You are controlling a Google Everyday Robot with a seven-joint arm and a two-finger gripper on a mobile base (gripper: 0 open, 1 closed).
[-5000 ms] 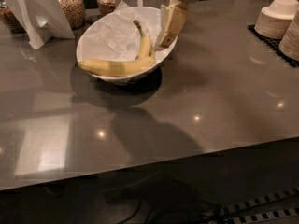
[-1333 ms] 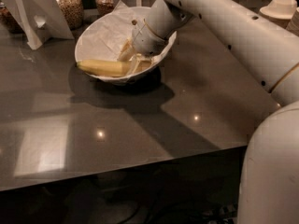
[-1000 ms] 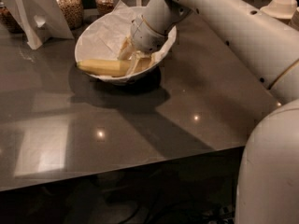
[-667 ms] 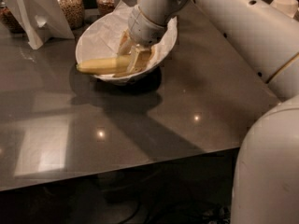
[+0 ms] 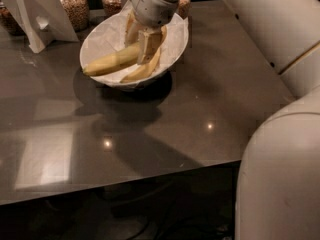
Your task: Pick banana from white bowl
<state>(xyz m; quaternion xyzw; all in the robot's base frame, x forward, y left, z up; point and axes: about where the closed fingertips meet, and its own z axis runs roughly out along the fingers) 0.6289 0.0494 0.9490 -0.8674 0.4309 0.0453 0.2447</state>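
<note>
The white bowl (image 5: 98, 34), wide and lined with white paper, stands on the dark table at the back centre. A yellow banana (image 5: 109, 63) lies in it, pointing left, and a second curved yellow piece (image 5: 145, 70) lies along the front rim. My gripper (image 5: 141, 48) reaches down into the bowl from above. Its pale fingers (image 5: 150, 45) are closed on the banana's right end. My arm fills the top and right of the view.
Glass jars of nuts (image 5: 74, 6) stand behind the bowl at the table's back edge. A white folded card stand (image 5: 41, 15) sits at the back left. The dark glossy table (image 5: 150, 134) runs forward to its front edge, with the robot's white body (image 5: 280, 184) at the lower right.
My gripper went from beside the bowl's right rim down into the bowl and closed on the banana. The banana's held end has tipped up and the fruit has shifted a little.
</note>
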